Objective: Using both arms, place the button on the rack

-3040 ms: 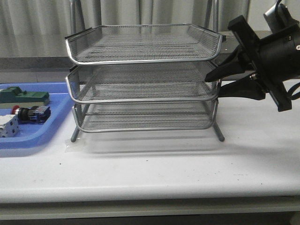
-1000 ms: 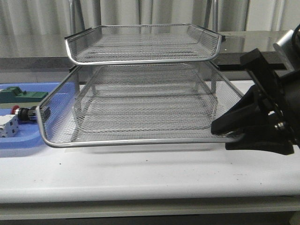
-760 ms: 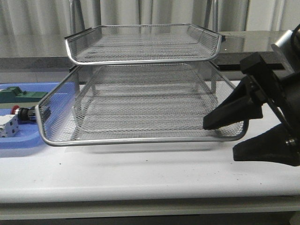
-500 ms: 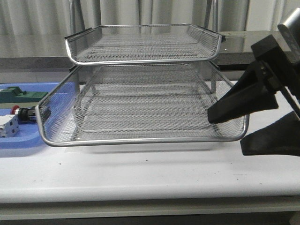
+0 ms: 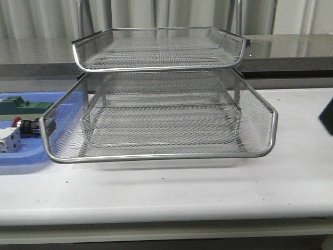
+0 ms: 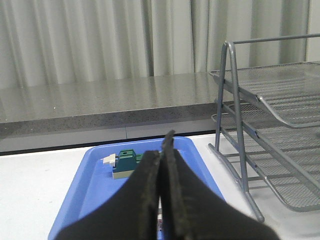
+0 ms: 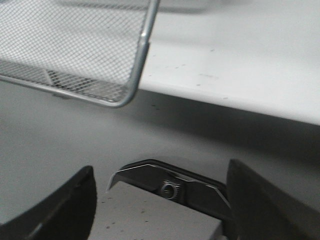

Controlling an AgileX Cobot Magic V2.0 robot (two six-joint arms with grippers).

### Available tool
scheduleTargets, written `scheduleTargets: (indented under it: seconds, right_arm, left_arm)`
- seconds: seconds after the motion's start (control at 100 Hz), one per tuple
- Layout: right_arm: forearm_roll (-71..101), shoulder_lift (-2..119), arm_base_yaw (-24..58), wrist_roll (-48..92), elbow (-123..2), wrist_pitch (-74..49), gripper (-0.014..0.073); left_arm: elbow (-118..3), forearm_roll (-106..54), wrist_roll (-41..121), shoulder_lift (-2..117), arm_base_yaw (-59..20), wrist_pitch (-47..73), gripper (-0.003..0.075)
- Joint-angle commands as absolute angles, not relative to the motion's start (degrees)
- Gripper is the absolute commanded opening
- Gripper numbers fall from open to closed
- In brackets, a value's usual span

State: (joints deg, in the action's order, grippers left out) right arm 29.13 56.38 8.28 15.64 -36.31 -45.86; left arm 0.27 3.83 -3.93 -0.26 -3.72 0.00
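The silver wire-mesh rack [image 5: 156, 68] stands mid-table with its middle tier [image 5: 156, 155] slid out toward the front. The button [image 5: 26, 125], with its red head and black body, lies in the blue tray [image 5: 21, 159] at the left, partly behind the tier's corner. My left gripper [image 6: 161, 150] is shut and empty above the blue tray [image 6: 90, 185], with the rack [image 6: 240, 130] off to one side. My right gripper [image 7: 161, 167] is wide open and empty, off the table's front edge, near the tier's corner [image 7: 136, 85]. Only a black sliver of the right arm [image 5: 329, 115] shows in the front view.
A green block [image 5: 26, 108] and a white dotted block [image 5: 8, 140] share the blue tray with the button. The green block also shows in the left wrist view [image 6: 127, 162]. A grey ledge and curtains run behind the table.
My right gripper drew the middle tier out toward the front, opened and let go of it, then pulled away to the right, almost out of the front view.
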Motion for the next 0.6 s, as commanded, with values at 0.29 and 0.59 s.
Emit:
scheduleTargets:
  seconds: [0.29,0.59]
  right_arm:
    - [0.38,41.28,8.16,-3.96,-46.74,-54.88,0.0535]
    - [-1.28,32.92,8.16,-4.57,-46.74,-57.70,0.0535]
  left_arm:
    - [2.19,3.48,-4.36,-2.05,-3.69,-4.61,-0.0020]
    - [2.19,3.48,-4.36,-2.05,-3.69,-4.61,-0.0020]
